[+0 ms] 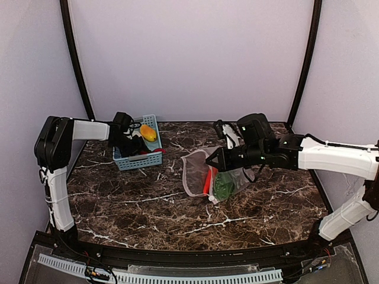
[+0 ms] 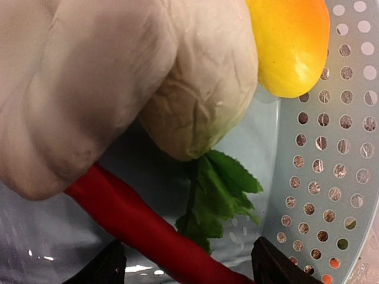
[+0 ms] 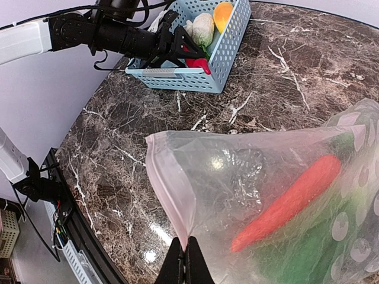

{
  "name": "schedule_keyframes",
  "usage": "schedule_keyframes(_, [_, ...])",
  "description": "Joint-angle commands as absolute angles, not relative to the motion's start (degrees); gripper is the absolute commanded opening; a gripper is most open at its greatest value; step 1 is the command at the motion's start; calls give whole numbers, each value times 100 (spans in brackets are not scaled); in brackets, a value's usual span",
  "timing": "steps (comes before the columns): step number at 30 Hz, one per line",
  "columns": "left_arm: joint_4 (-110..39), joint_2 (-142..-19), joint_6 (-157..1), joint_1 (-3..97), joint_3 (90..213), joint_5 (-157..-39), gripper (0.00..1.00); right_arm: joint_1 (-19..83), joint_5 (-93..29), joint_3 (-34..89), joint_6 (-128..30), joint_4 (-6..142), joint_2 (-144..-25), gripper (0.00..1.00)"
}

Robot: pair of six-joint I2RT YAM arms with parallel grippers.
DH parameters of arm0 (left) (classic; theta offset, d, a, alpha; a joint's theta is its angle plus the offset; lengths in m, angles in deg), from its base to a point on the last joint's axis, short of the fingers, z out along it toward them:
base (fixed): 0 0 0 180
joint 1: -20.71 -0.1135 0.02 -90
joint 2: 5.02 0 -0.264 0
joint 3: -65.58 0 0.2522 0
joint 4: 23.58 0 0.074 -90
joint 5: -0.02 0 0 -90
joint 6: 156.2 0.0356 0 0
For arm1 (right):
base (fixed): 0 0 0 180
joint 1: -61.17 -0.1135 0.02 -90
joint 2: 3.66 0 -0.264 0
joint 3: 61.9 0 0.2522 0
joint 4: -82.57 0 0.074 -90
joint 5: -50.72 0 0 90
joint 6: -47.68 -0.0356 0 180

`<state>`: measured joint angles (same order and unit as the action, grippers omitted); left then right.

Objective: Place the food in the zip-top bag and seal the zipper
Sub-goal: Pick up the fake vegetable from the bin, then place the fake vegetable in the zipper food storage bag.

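We see the marble table [image 1: 148,207] with the zip-top bag [image 1: 198,171] near its middle, a long orange-red vegetable [image 3: 290,201] and a green one [image 3: 296,254] inside it. The blue basket [image 1: 151,158] sits far left. The left gripper [image 2: 189,263] is down in it, fingers apart either side of a red vegetable [image 2: 130,219], near a white one [image 2: 195,77] and a yellow one [image 2: 293,41]. The right gripper [image 3: 185,263] is pinched tight on the bag's pinkish zipper [image 3: 169,189]
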<state>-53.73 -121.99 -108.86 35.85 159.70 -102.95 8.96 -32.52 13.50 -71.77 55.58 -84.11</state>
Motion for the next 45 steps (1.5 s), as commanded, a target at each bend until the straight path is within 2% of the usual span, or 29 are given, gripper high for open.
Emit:
schedule_keyframes(1, [-5657, -12365, -10581, 3609, 16222, -10139, 70, 845, -3188, 1388, -7205, 5782, -8475, 0])
schedule_keyframes(7, [-5909, -12521, -10358, 3616, 16467, -10078, 47, 852, -3175, 1501, -7089, 5747, -8646, 0])
schedule_keyframes(18, [-5851, -11608, -10246, 3749, 16590, -9981, 27, 852, -3155, 1857, -6915, 5484, -8870, 0])
schedule_keyframes(26, [-5385, -10799, -10299, 3750, 16253, -9992, 22, 853, -3242, 2041, -6845, 5326, -8980, 0])
schedule_keyframes(36, [-4400, -9248, -10014, 3750, 15004, -10056, 19, 852, -3500, 2011, -6961, 5222, -8655, 0])
schedule_keyframes(42, [-4345, -8520, -9688, 3750, 14637, -10617, 18, 853, -3640, 2038, -6944, 5132, -8558, 0])
schedule_keyframes(45, [-4408, -8218, -9436, 3754, 14514, -11373, 19, 857, -3664, 2084, -6928, 5097, -8547, 0])
